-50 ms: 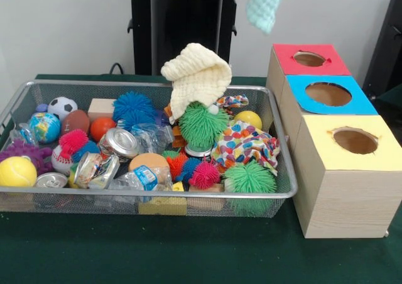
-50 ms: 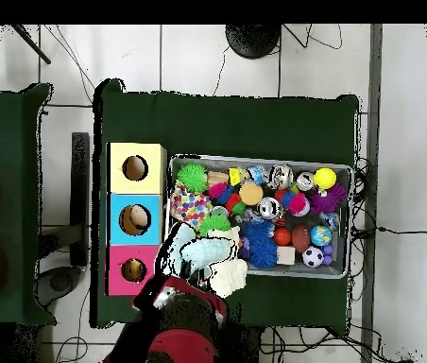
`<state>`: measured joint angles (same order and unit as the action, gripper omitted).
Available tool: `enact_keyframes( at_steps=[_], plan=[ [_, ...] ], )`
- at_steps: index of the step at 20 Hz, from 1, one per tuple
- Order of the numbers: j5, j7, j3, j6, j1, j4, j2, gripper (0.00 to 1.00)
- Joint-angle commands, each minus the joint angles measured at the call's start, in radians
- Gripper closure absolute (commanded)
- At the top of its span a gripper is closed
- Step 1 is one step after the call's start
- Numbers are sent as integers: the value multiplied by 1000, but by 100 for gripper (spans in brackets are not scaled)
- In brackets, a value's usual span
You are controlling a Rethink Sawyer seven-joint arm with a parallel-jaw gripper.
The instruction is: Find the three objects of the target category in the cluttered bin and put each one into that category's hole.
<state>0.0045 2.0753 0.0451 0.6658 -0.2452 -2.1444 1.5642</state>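
The green table (image 1: 188,252) carries a wire bin (image 1: 151,202) of balls, cans and cloths beside three boxes (image 1: 342,190) with yellow, blue and red holed tops. A cream cloth (image 1: 198,76) drapes over a green spiky ball (image 1: 202,124) in the bin. A pale green cloth (image 1: 265,4) hangs above the bin. The gripper (image 2: 196,267) is cloth-covered; it is closed on the cloth.

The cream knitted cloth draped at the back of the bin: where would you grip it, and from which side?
Probably from straight above, pinching the raised fold at the top of the cream knitted cloth. It stands peaked above the other items, draped over the green spiky ball, so its crest is free of clutter, while its lower edges lie against neighbouring toys in the wire bin.
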Motion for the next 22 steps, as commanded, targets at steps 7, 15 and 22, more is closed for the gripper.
enact_keyframes(
  at_steps=[7, 15, 22],
  plan=[
    [-20, -291, 116, -134, -94, -163, -125, 100],
    [-65, -217, 185, -207, -120, -159, -179, 100],
    [-99, -190, 254, -296, -175, -183, -235, 100]
  ],
)
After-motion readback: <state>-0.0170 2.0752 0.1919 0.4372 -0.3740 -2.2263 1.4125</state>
